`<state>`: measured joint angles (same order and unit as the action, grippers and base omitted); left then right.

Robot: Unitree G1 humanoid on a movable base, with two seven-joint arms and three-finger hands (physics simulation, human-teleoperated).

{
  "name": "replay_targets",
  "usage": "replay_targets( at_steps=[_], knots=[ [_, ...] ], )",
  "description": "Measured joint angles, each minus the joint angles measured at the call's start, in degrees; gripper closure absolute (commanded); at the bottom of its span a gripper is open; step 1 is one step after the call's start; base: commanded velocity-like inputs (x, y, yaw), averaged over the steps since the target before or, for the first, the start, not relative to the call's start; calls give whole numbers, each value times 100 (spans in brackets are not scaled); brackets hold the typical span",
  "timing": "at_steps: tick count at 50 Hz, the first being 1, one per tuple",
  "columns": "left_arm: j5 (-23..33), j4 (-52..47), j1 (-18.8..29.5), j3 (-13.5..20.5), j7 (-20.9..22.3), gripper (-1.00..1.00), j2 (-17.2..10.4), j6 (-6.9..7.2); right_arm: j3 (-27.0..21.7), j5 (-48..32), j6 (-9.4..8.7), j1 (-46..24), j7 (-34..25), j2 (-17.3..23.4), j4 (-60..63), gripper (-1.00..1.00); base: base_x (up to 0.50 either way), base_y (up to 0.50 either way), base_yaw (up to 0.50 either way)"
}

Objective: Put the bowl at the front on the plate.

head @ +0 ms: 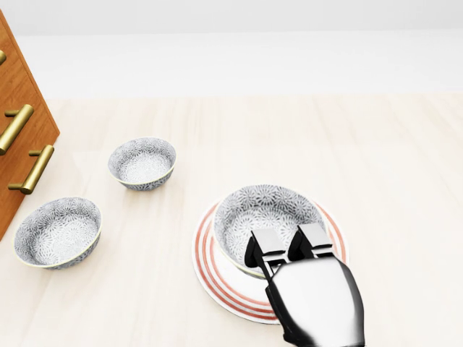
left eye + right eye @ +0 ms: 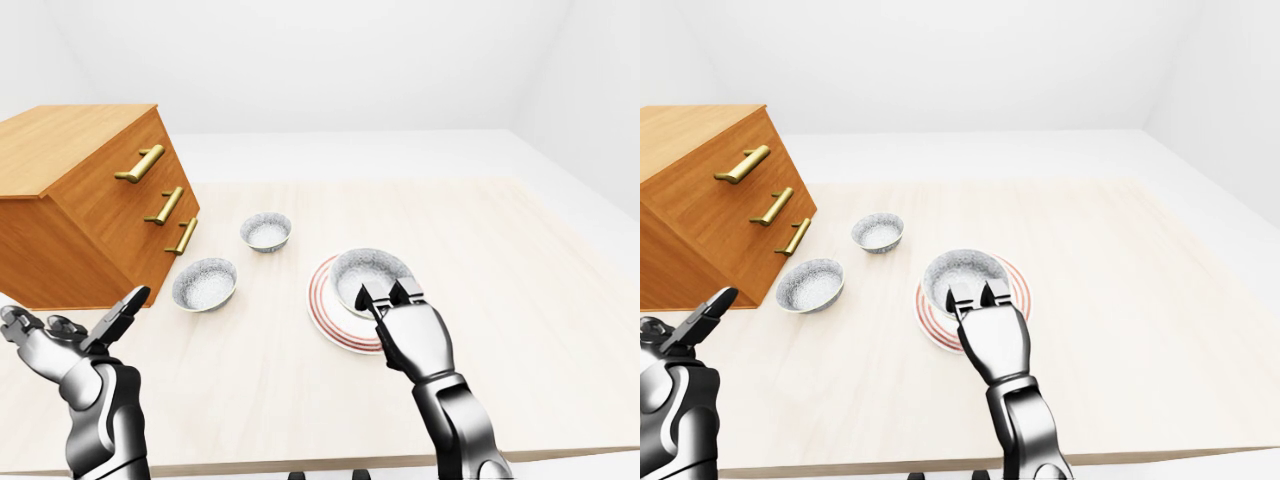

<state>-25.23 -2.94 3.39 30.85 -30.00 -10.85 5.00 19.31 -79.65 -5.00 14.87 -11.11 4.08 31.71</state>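
Observation:
The patterned grey bowl (image 1: 266,212) is over the red-ringed white plate (image 1: 211,280), covering its middle and top; I cannot tell whether it rests on the plate or hangs just above it. My right hand (image 1: 288,250) is shut on the bowl's bottom rim, with two fingers (image 1: 265,246) hooked over the edge into the bowl. In the left-eye view my left hand (image 2: 75,325) is raised at the lower left with its fingers spread, open, holding nothing and well away from the dishes.
Two smaller patterned bowls stand left of the plate, one (image 1: 58,231) near the left edge and one (image 1: 142,163) higher up. A wooden drawer chest (image 1: 18,137) with brass handles fills the left side. The table's edge (image 2: 330,462) runs along the bottom.

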Motion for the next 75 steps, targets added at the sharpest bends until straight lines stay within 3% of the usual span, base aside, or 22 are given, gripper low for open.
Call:
replay_targets(
  at_steps=[25, 47, 69, 70, 71, 75],
  knots=[
    [0, 55, 14, -13, 0, -100, -3, 0, -759, 326, 0, -886, 78, -212, -1151, 100, 0, 0, 0],
    [-25, -4, 9, 2, 0, -100, -4, 0, -780, 322, 0, -1457, 325, -319, -2105, 100, 0, 0, 0],
    [-32, 7, 11, 5, 0, -100, -5, 0, -769, 347, 0, -1534, 560, -315, -2537, 100, 0, 0, 0],
    [-32, 1, 10, 5, 0, -100, -5, 0, -769, 352, 0, -1534, 557, -314, -2538, 44, 0, 0, 0],
    [-30, 1, 11, 5, 0, -100, -5, 0, -770, 333, 0, -1537, 555, -313, -2530, -96, 0, 0, 0],
    [-27, 16, 16, 2, 0, -100, -6, 0, -778, 248, 0, -1544, 558, -307, -2507, -100, 0, 0, 0]
  ],
)
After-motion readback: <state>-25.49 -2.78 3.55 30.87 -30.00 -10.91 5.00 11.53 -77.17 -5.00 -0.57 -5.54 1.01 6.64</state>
